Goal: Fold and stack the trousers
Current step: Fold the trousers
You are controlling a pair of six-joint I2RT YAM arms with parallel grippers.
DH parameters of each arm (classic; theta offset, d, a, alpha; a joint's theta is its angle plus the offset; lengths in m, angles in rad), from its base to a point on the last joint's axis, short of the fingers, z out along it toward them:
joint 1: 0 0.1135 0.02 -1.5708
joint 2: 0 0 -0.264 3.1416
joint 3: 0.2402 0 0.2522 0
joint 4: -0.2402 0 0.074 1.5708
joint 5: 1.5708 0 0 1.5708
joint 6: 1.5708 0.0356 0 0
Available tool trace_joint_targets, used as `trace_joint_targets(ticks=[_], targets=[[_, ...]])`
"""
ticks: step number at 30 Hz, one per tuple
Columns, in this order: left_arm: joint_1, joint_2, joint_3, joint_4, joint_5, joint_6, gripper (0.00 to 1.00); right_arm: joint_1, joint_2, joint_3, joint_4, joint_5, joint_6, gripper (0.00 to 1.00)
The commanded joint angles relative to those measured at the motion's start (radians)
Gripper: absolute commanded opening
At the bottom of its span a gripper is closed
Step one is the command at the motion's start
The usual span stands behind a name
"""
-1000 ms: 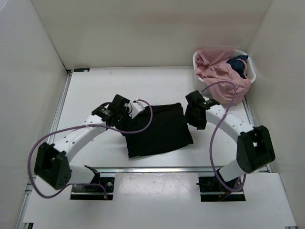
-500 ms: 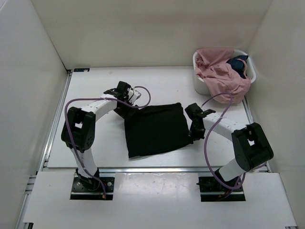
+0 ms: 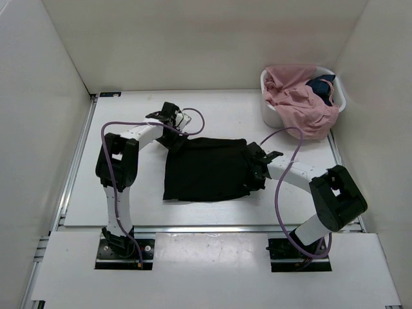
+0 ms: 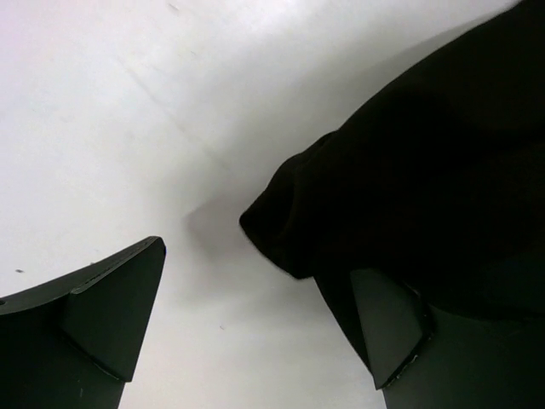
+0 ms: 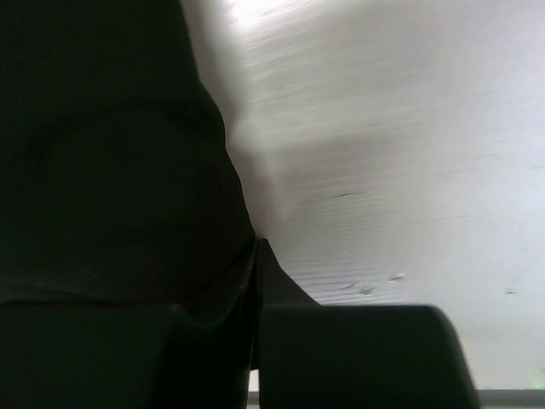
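The black trousers (image 3: 206,170) lie folded into a rough rectangle in the middle of the table. My left gripper (image 3: 175,139) is open at their far left corner. In the left wrist view that rounded corner of the trousers (image 4: 409,170) lies just ahead of the open left gripper (image 4: 255,319), and the right finger (image 4: 387,328) sits against the cloth. My right gripper (image 3: 250,174) is at the trousers' right edge. In the right wrist view the right gripper (image 5: 257,249) is shut, tips together, on the dark fabric (image 5: 102,170). The cloth's edge is pinched between its fingers.
A white basket (image 3: 268,111) stands at the back right, holding a pink garment (image 3: 299,103) that hangs over its front, and a dark blue garment (image 3: 322,85). White walls enclose the table on the left, back and right.
The right gripper has shut and moved left with the trousers' right edge. The trousers have shifted left and squared up. The left arm has drawn back to the far left corner.
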Motion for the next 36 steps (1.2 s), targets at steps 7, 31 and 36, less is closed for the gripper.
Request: trace_joint_targets(ticks=[7,31,36], targets=[[0.022,-0.046,0.042,0.016,-0.075,0.003,1.00,0.029,-0.028,-0.019,-0.058,0.035,0.011,0.06],[0.460,-0.667,-0.050,-0.266,-0.314,-0.169,1.00,-0.124,-0.356,0.593,-0.708,0.226,-0.287,0.99],[0.629,-0.823,-0.250,-0.286,-0.192,-0.210,1.00,-0.124,-0.365,0.600,-0.690,0.302,-0.307,0.99]])
